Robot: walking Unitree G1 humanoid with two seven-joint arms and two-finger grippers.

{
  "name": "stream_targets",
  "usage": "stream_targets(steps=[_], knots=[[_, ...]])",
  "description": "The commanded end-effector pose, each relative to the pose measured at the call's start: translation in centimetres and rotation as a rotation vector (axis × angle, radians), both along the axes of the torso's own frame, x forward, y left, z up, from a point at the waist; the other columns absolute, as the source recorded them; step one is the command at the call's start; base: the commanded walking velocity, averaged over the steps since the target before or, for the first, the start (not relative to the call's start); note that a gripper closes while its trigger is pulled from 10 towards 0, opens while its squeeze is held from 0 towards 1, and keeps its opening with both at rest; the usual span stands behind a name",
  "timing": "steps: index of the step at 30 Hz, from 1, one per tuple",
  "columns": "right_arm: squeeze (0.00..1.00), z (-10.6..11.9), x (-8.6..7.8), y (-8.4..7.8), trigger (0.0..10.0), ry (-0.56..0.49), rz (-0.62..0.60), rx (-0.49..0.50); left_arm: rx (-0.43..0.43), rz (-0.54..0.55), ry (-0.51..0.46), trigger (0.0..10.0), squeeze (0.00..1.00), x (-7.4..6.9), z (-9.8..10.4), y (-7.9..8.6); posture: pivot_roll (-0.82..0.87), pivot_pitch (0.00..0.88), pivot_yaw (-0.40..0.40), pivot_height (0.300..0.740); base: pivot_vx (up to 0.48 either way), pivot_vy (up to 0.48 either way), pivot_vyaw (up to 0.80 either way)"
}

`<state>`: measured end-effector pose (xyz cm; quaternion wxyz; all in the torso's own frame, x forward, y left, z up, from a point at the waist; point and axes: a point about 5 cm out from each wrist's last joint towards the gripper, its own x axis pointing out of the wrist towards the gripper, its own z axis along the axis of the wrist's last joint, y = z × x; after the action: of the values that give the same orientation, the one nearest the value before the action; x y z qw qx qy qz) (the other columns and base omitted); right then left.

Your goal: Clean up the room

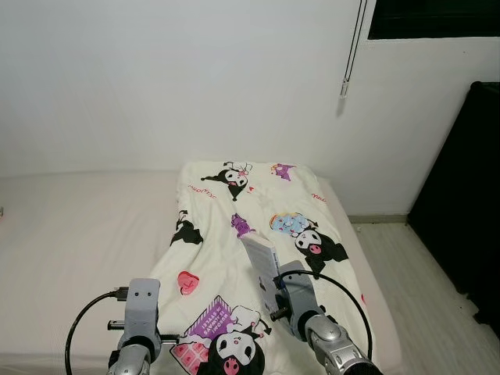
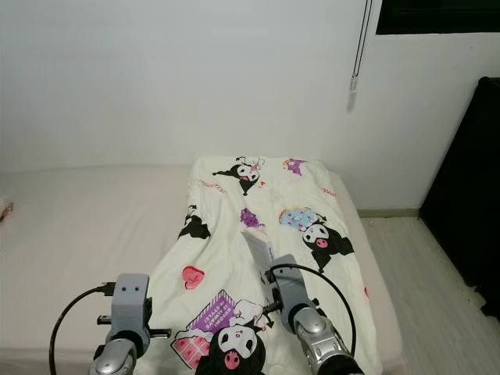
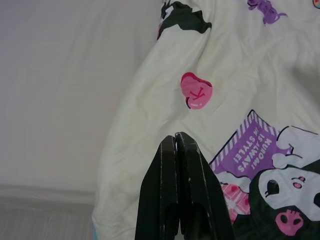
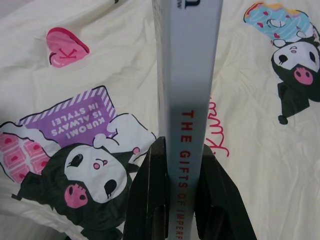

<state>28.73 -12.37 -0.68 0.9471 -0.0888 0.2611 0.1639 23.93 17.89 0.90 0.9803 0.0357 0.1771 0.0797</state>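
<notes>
Fingers [image 4: 150, 200] of the right gripper [image 4: 184, 197] squeeze a book [image 4: 187, 90] by its spine. The book's long side runs straight out from the fingers, up and away from the robot, above the blanket [image 1: 234, 226]. Red letters on the spine say "THE GIFTS OF IMPERF", and the rest is hidden. The left gripper [image 3: 176, 190] has its fingers pressed together with nothing between them, well above the blanket's edge. The blanket lies on a bed [image 1: 78, 226] by a white wall [image 1: 195, 78]. It has cartoon pictures, a pink heart [image 3: 196, 91], and a purple sign that says "KUROMI IS ALWAYS IN STYLE!".
</notes>
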Motion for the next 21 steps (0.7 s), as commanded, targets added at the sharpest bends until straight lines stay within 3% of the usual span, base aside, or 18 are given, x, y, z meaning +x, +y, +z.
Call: stream_targets(steps=[1,21], knots=[[0.0,0.52,0.45,0.41,10.0,-0.033,0.011,0.015,-0.001,0.013,-0.011,10.0,0.0,0.03,0.06,0.19,-0.05,0.0,-0.01,0.74,0.0,0.0,-0.8],[0.0,0.82,0.84,0.66,10.0,-0.04,0.03,0.011,0.003,0.021,-0.049,10.0,0.0,0.37,0.67,0.03,-0.05,0.0,-0.024,0.74,0.0,0.0,-0.8]])
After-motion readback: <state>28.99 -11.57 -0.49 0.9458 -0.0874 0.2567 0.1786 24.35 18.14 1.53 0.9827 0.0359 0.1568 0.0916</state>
